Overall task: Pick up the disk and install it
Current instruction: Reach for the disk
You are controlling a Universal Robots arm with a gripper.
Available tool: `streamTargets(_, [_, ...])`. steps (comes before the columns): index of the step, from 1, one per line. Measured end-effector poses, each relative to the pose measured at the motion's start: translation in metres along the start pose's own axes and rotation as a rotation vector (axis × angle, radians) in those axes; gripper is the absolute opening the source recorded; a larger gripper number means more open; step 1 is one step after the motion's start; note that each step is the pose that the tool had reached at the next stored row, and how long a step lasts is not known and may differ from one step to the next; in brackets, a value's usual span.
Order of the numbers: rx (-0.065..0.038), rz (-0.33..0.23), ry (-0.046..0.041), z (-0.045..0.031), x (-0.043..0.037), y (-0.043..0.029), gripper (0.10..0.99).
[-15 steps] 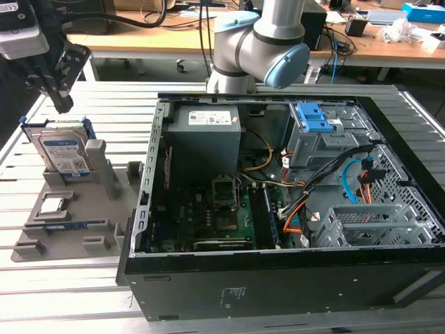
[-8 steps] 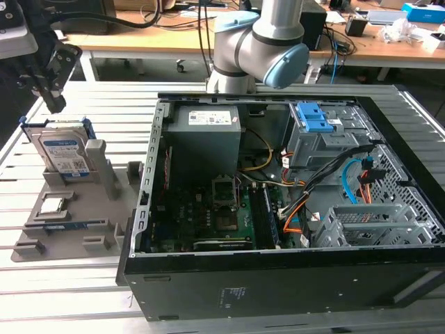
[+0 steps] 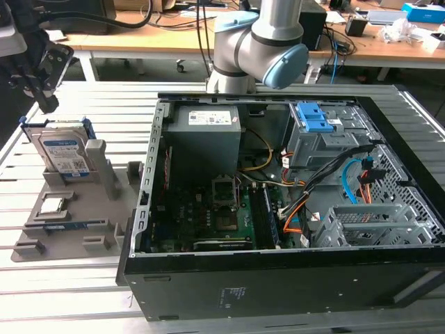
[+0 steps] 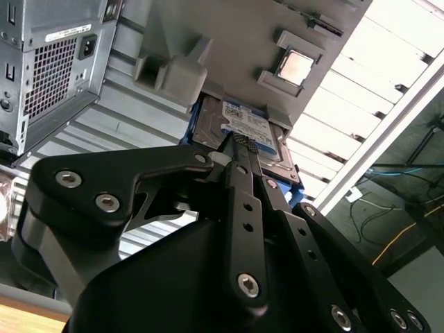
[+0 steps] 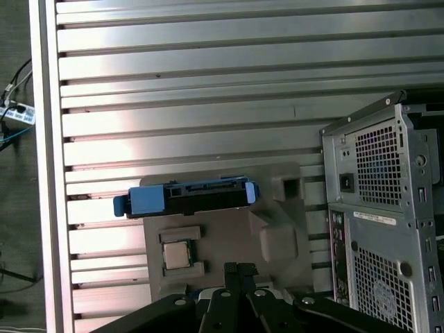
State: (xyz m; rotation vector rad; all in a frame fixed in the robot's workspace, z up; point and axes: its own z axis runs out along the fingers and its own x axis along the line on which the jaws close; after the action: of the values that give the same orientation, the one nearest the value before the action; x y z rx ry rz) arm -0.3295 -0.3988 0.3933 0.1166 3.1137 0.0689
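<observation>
Tool (image 3: 46,103) hangs just above the disk (image 3: 62,152), small gap, not touching afaict. Its tips are pinched together, narrow, w/ nothing held; in the first wrist view the fingers (image 5: 232,270) sit side by side. Disk stands on edge in a slot of the grey holder (image 3: 76,198), label facing out, blue bracket (image 5: 146,202) round it, right below the tool tip. Further from the tool than the disk, on the same holder, a small square silver chip (image 3: 54,205) lies flat, apart from the disk. Holder sits on the slatted metal table (image 3: 69,292). Open pc case (image 3: 278,285) lies on its side on the table too, well off from the tool, just beside the holder's far edge. Inside it there's a grey drive bay (image 3: 316,146) w/ a blue latch piece (image 3: 311,117) on top, far from the tool. Robot arm (image 3: 257,35) rises beyond the case in the exterior view.
</observation>
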Motion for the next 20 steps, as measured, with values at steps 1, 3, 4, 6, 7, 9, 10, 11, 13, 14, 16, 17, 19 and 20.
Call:
streamTargets(1, [0.0, 0.0, 0.0, 0.0, 0.0012, -0.0001, 0.106])
streamTargets(3, [0.0, 0.0, 0.0, -0.0001, 0.0044, -0.0003, 0.106])
streamTargets(4, [0.0, 0.0, 0.0, -0.0001, 0.0054, -0.0004, 0.106])
streamTargets(6, [0.0, 0.0, 0.0, -0.0003, 0.0102, -0.0008, 0.106])
streamTargets(7, [0.0, 0.0, 0.0, -0.0003, 0.0118, -0.0009, 0.106])
streamTargets(9, [0.0, 0.0, -0.0001, -0.0004, 0.0144, -0.0011, 0.106])
streamTargets(10, [0.0, 0.0, 0.0, -0.0004, 0.0155, -0.0012, 0.106])
streamTargets(11, [0.0, 0.0, 0.0, -0.0005, 0.0183, -0.0014, 0.106])
streamTargets(13, [0.0, 0.0, 0.0, -0.0006, 0.0237, -0.0018, 0.106])
streamTargets(14, [0.0, 0.0, 0.0, -0.0007, 0.025, -0.0019, 0.106])
streamTargets(16, [0.0, 0.0, 0.0, -0.0008, 0.0282, -0.0021, 0.106])
streamTargets(17, [0.0, 0.0, -0.0001, -0.0008, 0.0297, -0.0022, 0.106])
streamTargets(19, [0.0, 0.0, 0.0, -0.0009, 0.0337, -0.0025, 0.106])
streamTargets(20, [0.0, 0.0, 0.0, -0.0009, 0.0355, -0.0026, 0.106])
